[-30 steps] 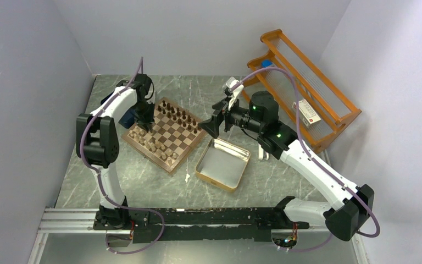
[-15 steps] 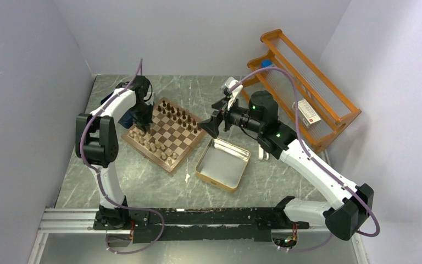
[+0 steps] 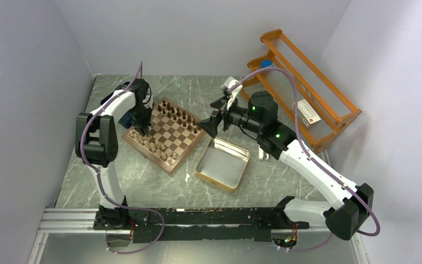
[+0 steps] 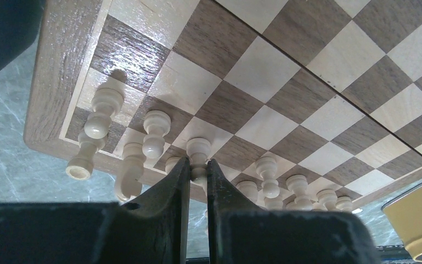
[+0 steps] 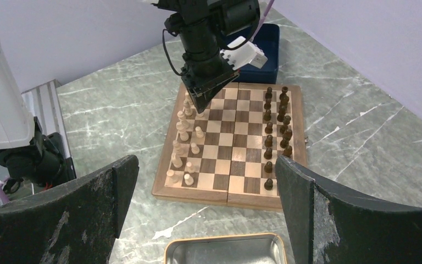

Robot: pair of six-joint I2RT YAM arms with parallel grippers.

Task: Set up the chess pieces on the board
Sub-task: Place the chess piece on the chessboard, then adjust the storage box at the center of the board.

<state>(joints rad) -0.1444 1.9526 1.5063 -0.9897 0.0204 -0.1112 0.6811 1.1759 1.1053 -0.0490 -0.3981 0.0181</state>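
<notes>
Step in hand, judged: seating pale man on home square. Under left gripper (image 4: 198,170), board (image 3: 165,133). Dark pieces (image 5: 277,124) line edge far from it, pale ones close around it. Left gripper clenched on stem of pale pawn (image 4: 199,151) — head hidden between fingers (image 4: 173,187). Upright pale pieces (image 4: 96,118) stand just left of fingers, so next move calls for straight descent and gentle release. Right gripper (image 3: 207,125) splayed wide, grasping nothing, tin (image 3: 223,164) near it. Lilac walls (image 3: 27,82), grey-green marbled table (image 3: 143,181), orange rack (image 3: 307,88) behind right gripper.

Left arm (image 3: 111,105) reaching forward, left jaws pinched narrow; right arm (image 3: 313,168) raised, right jaws wide
</notes>
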